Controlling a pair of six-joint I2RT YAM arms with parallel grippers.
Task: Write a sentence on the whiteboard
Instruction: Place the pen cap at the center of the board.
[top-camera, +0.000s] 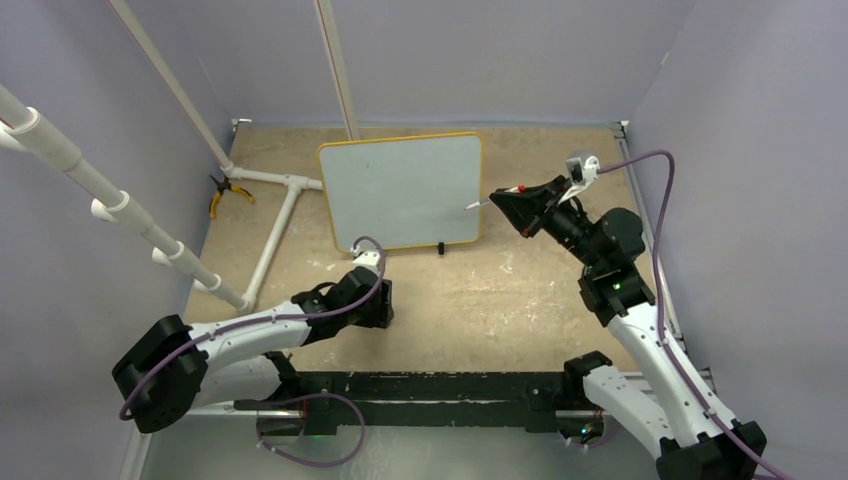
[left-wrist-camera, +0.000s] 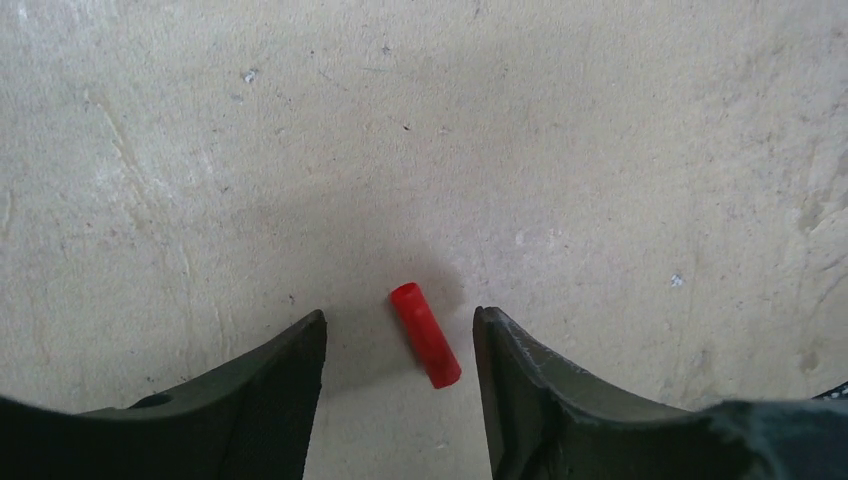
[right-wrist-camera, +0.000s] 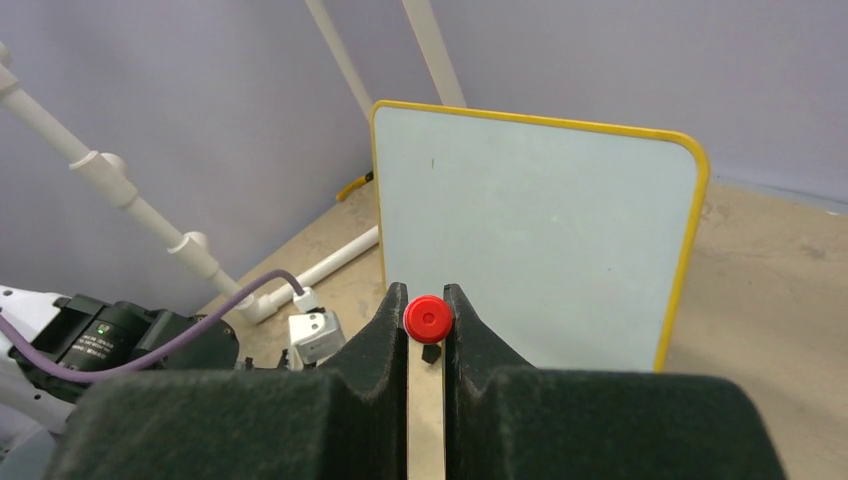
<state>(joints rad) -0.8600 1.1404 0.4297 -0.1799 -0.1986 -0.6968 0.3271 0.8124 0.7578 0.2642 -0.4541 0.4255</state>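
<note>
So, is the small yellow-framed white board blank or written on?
Blank: the yellow-framed whiteboard shows a bare white face in the top and right wrist views, with no red lettering anywhere.

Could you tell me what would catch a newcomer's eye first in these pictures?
The yellow-framed whiteboard stands blank toward the back of the table, with nothing written yet. The right gripper has its jaws shut on a red-ended marker, whose tip points at the board near its right edge. The left gripper, jaws open, hovers over a small red cap lying flat between them.
</note>
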